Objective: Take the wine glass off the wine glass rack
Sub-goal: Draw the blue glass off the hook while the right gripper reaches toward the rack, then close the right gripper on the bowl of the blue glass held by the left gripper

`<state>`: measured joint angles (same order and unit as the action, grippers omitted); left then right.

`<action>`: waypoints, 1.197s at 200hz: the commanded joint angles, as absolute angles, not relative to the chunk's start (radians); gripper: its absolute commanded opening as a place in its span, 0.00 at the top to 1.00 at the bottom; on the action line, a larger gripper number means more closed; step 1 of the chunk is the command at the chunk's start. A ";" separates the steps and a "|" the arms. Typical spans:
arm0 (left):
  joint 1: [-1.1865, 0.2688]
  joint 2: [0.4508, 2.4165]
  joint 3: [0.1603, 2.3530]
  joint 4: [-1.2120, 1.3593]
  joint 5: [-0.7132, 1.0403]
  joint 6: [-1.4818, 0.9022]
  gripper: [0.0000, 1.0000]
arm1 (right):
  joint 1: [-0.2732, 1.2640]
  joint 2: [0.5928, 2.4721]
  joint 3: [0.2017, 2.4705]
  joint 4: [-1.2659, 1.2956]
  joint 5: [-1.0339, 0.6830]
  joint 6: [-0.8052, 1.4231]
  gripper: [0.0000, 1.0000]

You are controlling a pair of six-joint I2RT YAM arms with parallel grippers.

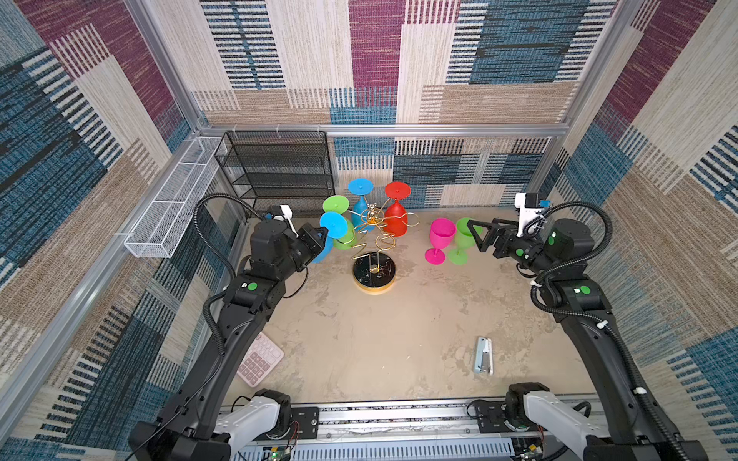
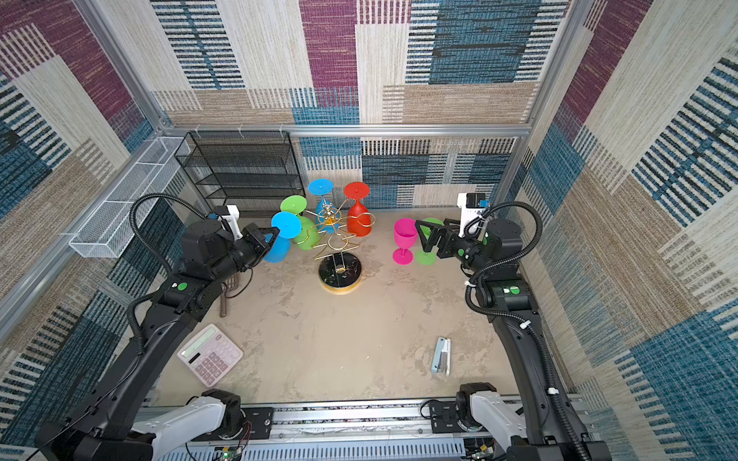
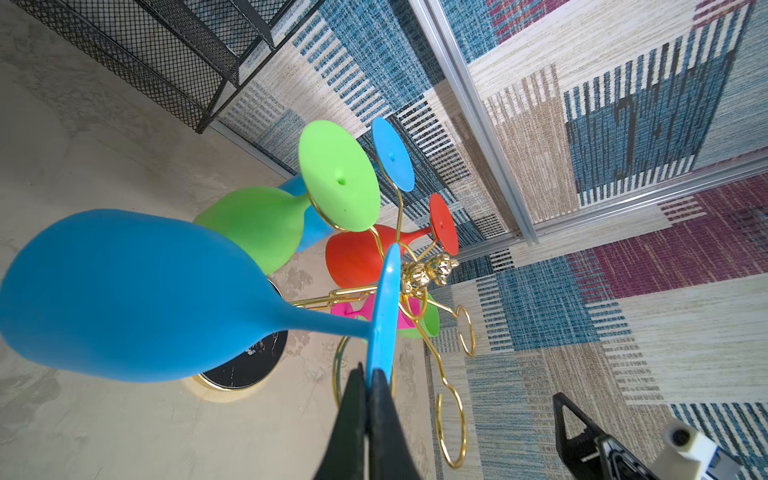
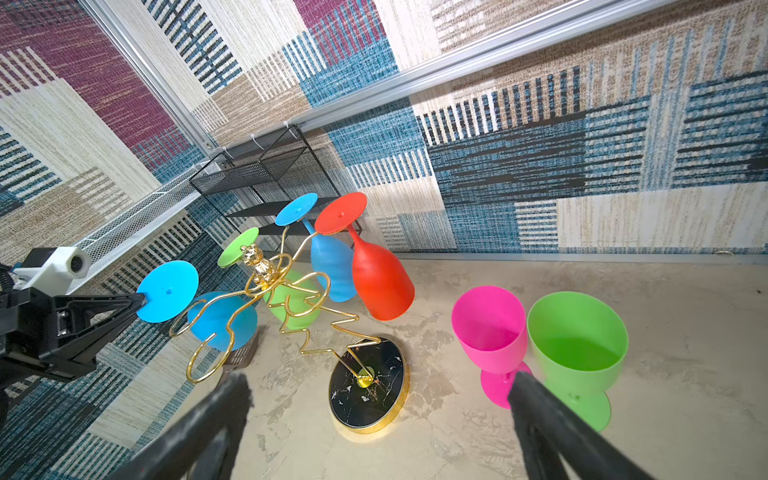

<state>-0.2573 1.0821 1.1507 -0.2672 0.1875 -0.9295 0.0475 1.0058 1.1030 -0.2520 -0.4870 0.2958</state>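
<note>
One wine glass (image 3: 124, 295) (blue); in left gripper (image 3: 368, 376)

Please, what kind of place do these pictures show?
Probably a robot test cell: an aluminium frame with patterned wall panels encloses the beige tabletop, and two black robot arms flank a gold wire wine glass rack.

- Both top views look steeply down from high above the desk's (image 1: 399, 339) 6 o'clock edge, facing 12 o'clock. They are far off and share almost the whole scene.
- The left wrist camera, at 9 o'clock of the wine glass rack (image 3: 428, 270), looks along the left pincer (image 3: 368, 372), very near the blue wine glass (image 3: 124, 295).
- The right wrist camera, at 3 o'clock and farther off, looks along the right pincer (image 4: 380, 380). All 4 views share the rack.
</note>
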 commanded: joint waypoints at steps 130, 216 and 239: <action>0.052 0.865 1.104 -0.502 0.881 -0.908 1.00 | 0.262 0.995 1.121 -0.211 -0.551 0.072 0.01; 0.075 0.859 1.120 -0.499 1.065 -0.898 1.00 | 0.566 1.027 1.021 -0.063 -0.513 -0.052 0.01; 0.075 0.865 1.129 -0.467 1.111 -0.909 1.00 | 0.627 1.057 0.992 -0.001 -0.488 -0.083 0.01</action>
